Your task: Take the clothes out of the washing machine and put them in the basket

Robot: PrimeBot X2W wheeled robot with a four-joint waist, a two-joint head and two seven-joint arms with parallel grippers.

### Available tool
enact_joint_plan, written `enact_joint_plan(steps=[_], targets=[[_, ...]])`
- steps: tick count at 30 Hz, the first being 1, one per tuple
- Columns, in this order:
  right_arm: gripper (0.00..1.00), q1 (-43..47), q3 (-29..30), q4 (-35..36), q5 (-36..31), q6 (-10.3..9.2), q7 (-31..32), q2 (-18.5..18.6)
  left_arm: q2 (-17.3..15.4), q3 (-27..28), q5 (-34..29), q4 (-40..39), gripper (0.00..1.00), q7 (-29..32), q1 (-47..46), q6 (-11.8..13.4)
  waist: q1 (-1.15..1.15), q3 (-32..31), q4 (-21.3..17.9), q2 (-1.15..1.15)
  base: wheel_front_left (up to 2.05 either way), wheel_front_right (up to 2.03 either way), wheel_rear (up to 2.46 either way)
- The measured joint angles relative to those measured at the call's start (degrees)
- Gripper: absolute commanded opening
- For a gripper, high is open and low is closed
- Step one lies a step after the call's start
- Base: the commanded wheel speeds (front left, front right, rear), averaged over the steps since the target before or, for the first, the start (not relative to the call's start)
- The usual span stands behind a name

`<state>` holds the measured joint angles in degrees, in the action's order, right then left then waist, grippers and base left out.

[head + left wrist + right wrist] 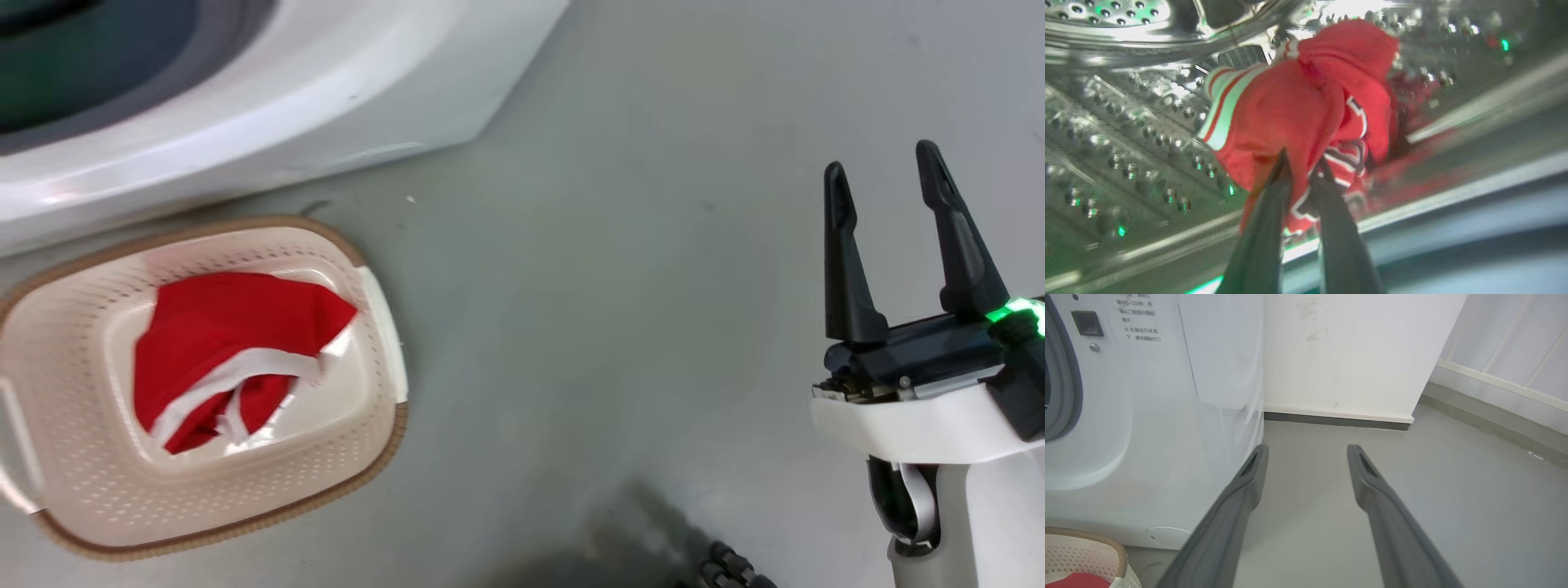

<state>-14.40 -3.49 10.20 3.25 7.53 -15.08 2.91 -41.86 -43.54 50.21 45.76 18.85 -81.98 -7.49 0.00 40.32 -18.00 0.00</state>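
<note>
Well, my left gripper [1303, 161] is clamped on a fold of the jersey [1306, 102] in the drum [1126, 122]; soft, light, floppy, so a bunched fold should hold best. My right gripper [882, 163] gapes empty.

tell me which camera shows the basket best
The head view: it looks down on nearly the whole basket, with red clothes lying in it. The right wrist view catches just a corner of its brown rim at the lower left. The left wrist view looks into the washer drum.
</note>
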Motion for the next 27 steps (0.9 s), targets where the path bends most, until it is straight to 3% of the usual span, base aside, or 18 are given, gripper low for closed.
enact_joint_plan(steps=[8,19,27], targets=[[1.00,1.5,1.5,-1.9,-2.9,-0.01,0.0,0.0,2.7,-4.5,3.3,-2.9,0.00,-10.0,13.3,0.0,0.00,-7.5,5.0,0.00,0.00,0.00,0.00],[1.00,5.1,2.4,-4.4,-4.0,-0.01,0.0,0.0,4.7,-5.8,5.2,-6.0,0.00,-21.9,27.3,0.0,0.00,-18.7,9.7,0.00,0.00,0.00,0.00],[1.00,7.0,3.3,-5.2,-4.3,-0.01,0.0,0.0,4.0,-4.8,5.4,-13.0,0.00,-29.2,33.9,3.5,0.00,-25.4,12.2,0.00,0.00,0.00,0.00]])
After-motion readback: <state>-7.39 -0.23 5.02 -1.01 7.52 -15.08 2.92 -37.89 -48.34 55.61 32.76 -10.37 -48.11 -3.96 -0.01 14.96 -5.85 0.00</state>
